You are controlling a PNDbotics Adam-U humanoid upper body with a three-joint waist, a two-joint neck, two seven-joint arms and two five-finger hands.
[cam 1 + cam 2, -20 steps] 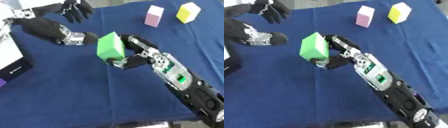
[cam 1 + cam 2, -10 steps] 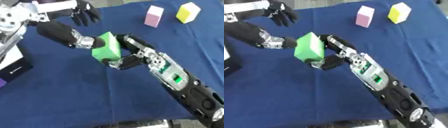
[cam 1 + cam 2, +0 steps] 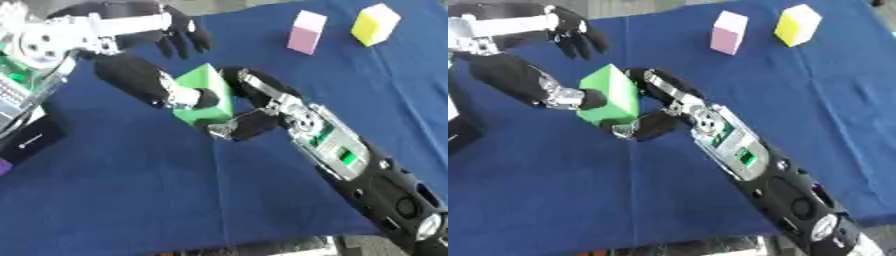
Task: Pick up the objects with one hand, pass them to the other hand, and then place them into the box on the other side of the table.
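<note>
A green block point(image 3: 614, 90) is held just above the blue table point(image 3: 131, 200), left of the middle. My right hand point(image 3: 267, 107) comes up from the lower right and is shut on it, fingers over its right side and thumb under its lower edge. My left hand point(image 3: 166, 22) reaches in from the upper left. It is open, its fingers point(image 3: 179, 42) hanging straight just behind the block, while its thumb point(image 3: 140, 80) touches the block's left face. Far back on the cloth stand a pink block point(image 3: 306, 32) and a yellow block point(image 3: 374, 22).
At the left edge lies a black and white thing point(image 3: 31, 140) with a bit of purple below it. The table's front edge runs along the bottom of the view.
My right hand has carried the green block left. My left hand has swung down and right to meet it, and its thumb now touches the block.
</note>
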